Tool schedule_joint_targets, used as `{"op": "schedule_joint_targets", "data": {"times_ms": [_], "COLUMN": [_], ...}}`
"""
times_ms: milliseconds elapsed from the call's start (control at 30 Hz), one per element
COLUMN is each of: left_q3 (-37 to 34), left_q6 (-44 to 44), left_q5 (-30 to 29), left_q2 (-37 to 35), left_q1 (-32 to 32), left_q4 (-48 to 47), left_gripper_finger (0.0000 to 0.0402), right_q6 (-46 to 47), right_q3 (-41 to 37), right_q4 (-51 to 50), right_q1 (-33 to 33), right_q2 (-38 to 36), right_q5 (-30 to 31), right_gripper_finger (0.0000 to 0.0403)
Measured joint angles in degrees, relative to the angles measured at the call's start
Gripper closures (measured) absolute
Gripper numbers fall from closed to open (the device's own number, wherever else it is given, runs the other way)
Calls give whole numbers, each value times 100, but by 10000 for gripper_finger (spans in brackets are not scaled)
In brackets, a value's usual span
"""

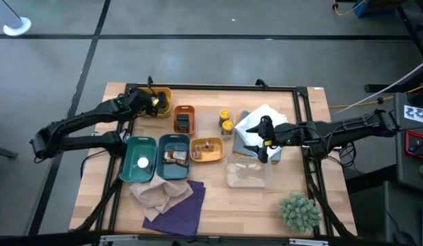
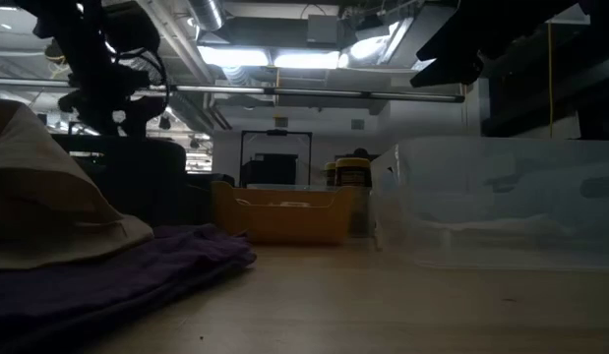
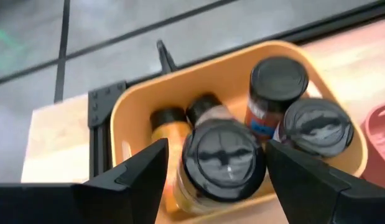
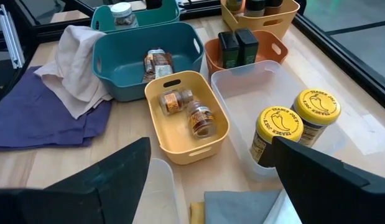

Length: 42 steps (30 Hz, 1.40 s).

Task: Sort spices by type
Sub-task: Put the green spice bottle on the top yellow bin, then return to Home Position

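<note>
My left gripper [image 3: 217, 180] [image 1: 155, 102] is open over the far yellow tray [image 3: 127, 118], which holds several spice jars. Its fingers stand on either side of a black-capped jar with a yellow body [image 3: 223, 158]. My right gripper [image 4: 211, 186] [image 1: 260, 142] hangs open and holds nothing, above the clear bins at the table's right. Two yellow-capped jars [image 4: 280, 134] stand in a clear bin. Two small jars [image 4: 186, 112] lie in the near yellow tray. A packet [image 4: 156, 62] lies in a teal tray. Two dark rectangular tins stand in the orange tray. My left gripper comes from above, and its fingers flank the cap [image 3: 208, 134] of the black-capped jar. A gap shows beside one finger [image 3: 142, 171]. Whether the other finger [image 3: 304, 177] touches the cap, I cannot tell. The jar stands upright among the other jars in the tray.
A second teal tray [image 1: 139, 158] holds a white-capped jar [image 4: 122, 14]. A beige cloth [image 1: 156, 193] lies on a purple cloth [image 1: 177, 212] at the near edge. White cloth [image 1: 262, 116] lies under my right arm. A spiky green plant [image 1: 298, 210] sits near right. A black frame borders the table.
</note>
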Motion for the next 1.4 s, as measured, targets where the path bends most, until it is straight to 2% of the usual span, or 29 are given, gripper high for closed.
{"op": "schedule_joint_targets", "data": {"times_ms": [233, 467, 600, 800, 900, 1067, 1167, 1300, 1400], "left_q3": [229, 793, 1054, 1095, 989, 419, -55, -825, -1443], "left_q6": [545, 970, 1250, 1147, 853, 671, 735, 1247, 1531], "left_q5": [-14, -9, 167, 626, 1065, 2479, 3178, 4011, 4271], "left_q2": [-9, -84, -451, -1573, -2262, -3314, -3832, -4308, -4463], "left_q1": [109, 117, 42, -177, -353, -731, -943, -1202, -1395], "left_q4": [227, 183, 192, 4, -239, -103, 551, 1750, 2751], "left_gripper_finger": [151, 151, 151, 151, 151, 151, 151, 151, 151], "right_q6": [1, -10, -142, -423, -491, -611, -597, -595, -540], "right_q3": [0, 0, 1, 2, -27, -496, -933, -1516, -1881], "right_q4": [-2, -3, -46, -322, -407, -135, 387, 1231, 1650], "right_q1": [0, 0, 0, 0, 0, 0, 0, 0, 0], "right_q2": [0, -8, -166, -629, -848, -1215, -1427, -1671, -1788], "right_q5": [0, 0, 1, 263, 450, 520, 508, 346, 316], "right_gripper_finger": [70, 70, 70, 70, 70, 70, 70, 70, 70]}}
